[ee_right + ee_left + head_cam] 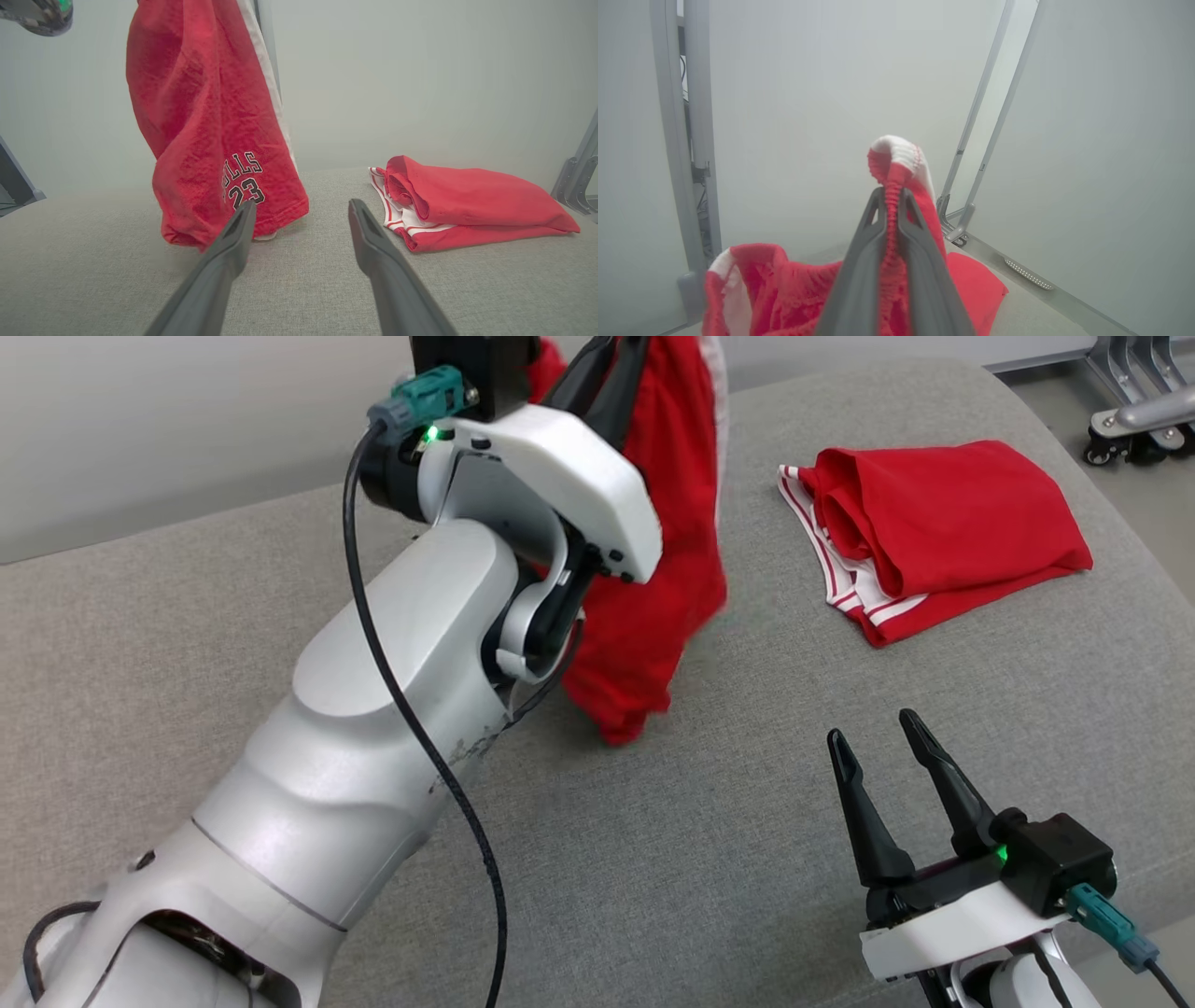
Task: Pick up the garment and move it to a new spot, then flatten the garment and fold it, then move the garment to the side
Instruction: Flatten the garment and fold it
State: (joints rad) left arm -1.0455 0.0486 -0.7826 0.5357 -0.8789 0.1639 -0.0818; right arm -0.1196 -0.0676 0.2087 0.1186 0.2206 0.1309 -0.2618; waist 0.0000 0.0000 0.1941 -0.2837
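Shorts (653, 616), red, hanging at 12 o'clock from my left claw (891, 193) clamped on their waistband (896, 154), my right claw (878, 733) wide at 5 o'clock

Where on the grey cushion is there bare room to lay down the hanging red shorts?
A bare patch of cushion lies in the middle, bordered by the hanging shorts, the folded red garment and the open right pincer. The far right is crowded by the folded garment.

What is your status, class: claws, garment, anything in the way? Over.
Left claw shut on red shorts, hanging over grey cushion. Right claw open, empty. Folded red garment lies to the right, apart from the shorts.
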